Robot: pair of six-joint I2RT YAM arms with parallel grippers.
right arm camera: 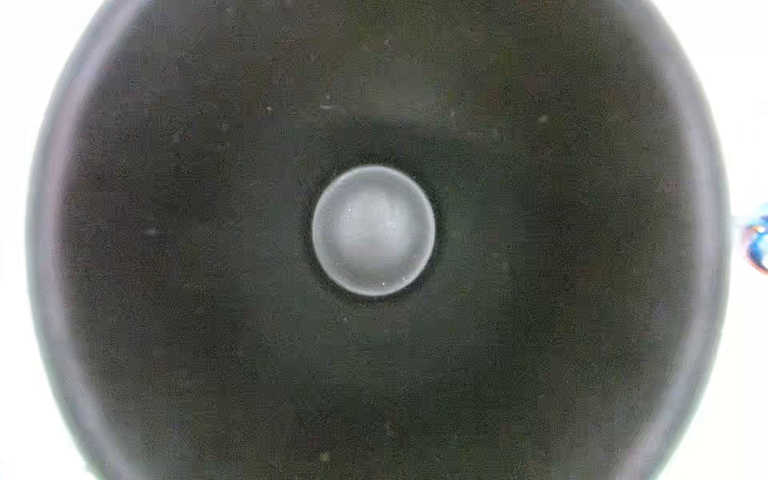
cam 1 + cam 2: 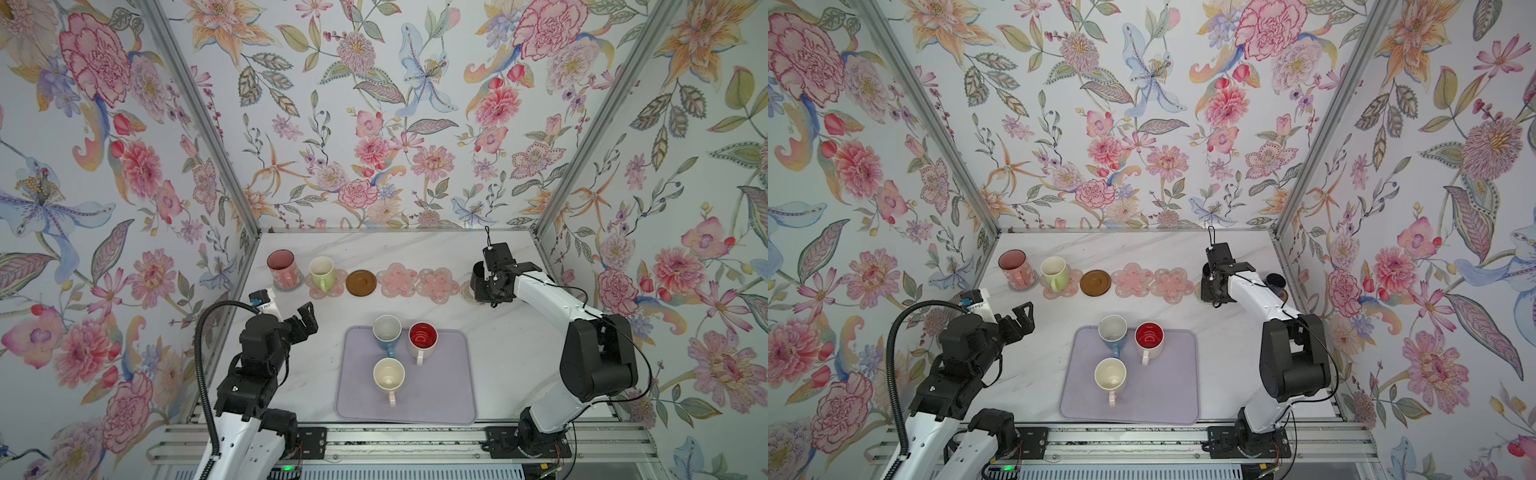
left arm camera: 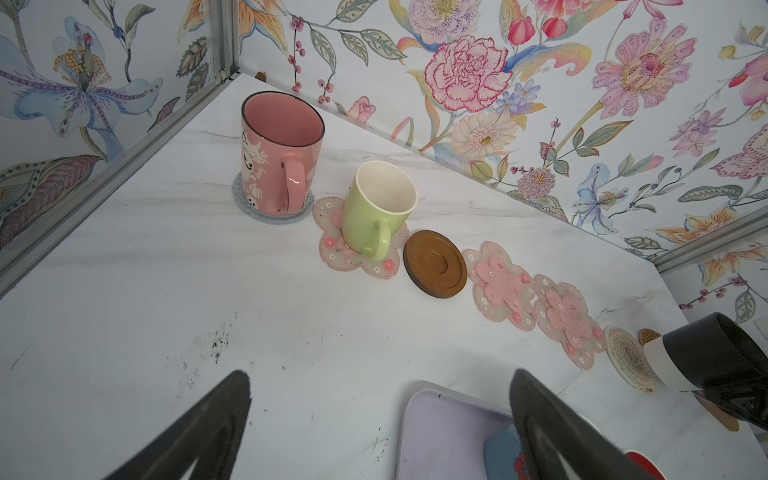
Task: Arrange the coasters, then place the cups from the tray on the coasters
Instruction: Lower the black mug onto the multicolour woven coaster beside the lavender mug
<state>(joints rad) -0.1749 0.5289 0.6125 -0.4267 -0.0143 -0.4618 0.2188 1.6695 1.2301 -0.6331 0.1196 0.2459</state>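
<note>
Lavender tray (image 2: 436, 395) lies between the hands. Right hand (image 2: 487, 287) clamps the black mug (image 3: 719, 357), tilted, long axis along the hand, mouth toward its wrist, base toward the woven coaster (image 3: 627, 361) beneath. Left hand (image 2: 306, 319) gapes empty.

Tabletop (image 2: 498, 353) read as a clock face, rear wall (image 2: 374, 124) at 12. Standing obstructions: pink cup (image 2: 282, 268) and green cup (image 2: 322, 272) at 10 to 11; blue cup (image 2: 386, 330), red-lined cup (image 2: 422, 336) and cream cup (image 2: 388, 374) clustered on the tray (image 2: 440, 390) at 6. Right hand (image 2: 486, 286), clamped on the black cup (image 2: 478, 276), blocks 2. Left hand (image 2: 306, 322), jaws wide apart, occupies 9. Clear passage: bare strip through the centre to 3, between the coasters (image 2: 397, 282) and the tray; flat uncovered coasters at 12; the tray's 4 o'clock corner.
</note>
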